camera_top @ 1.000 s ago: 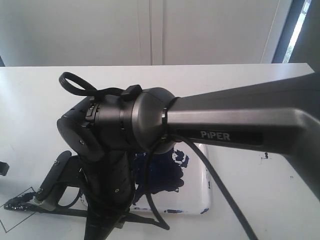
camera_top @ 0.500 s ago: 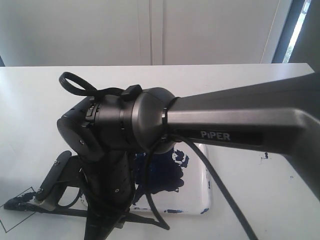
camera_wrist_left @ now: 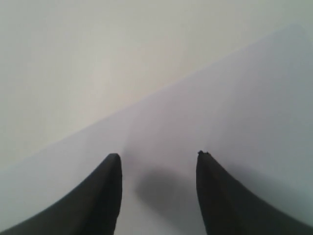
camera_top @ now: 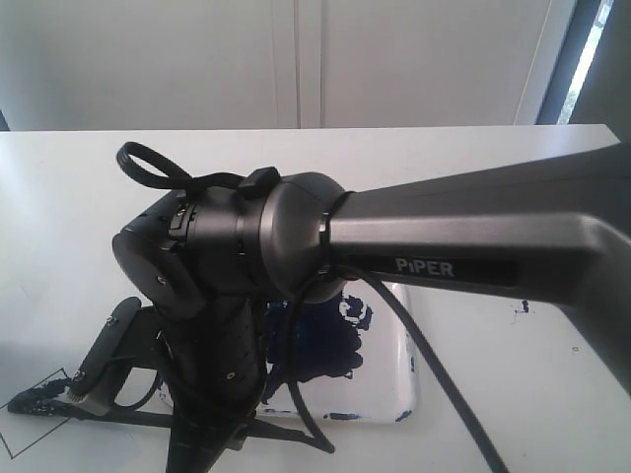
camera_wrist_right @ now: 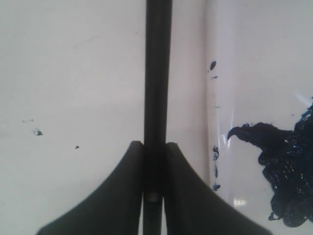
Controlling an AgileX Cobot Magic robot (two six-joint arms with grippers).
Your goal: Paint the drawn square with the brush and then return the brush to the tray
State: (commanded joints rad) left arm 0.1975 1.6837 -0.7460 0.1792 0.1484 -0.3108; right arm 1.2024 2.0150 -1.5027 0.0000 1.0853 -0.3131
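Observation:
In the right wrist view my right gripper [camera_wrist_right: 154,144] is shut on the black handle of the brush [camera_wrist_right: 157,73], which runs straight out past the fingertips; its bristles are out of view. The white tray [camera_wrist_right: 254,58] with its dark blue paint blotch [camera_wrist_right: 288,171] lies just beside the handle. In the exterior view the right arm [camera_top: 237,256] reaches across and hides the gripper and most of the tray [camera_top: 399,379]. The drawn square [camera_top: 30,424] shows at the lower left, with the brush's dark bristles over it. My left gripper [camera_wrist_left: 157,155] is open over a white surface, holding nothing.
The white table [camera_top: 89,197] carries small paint specks [camera_wrist_right: 36,131] beside the tray. A black cable [camera_top: 434,374] hangs from the right arm over the tray. A white wall stands behind the table's far edge.

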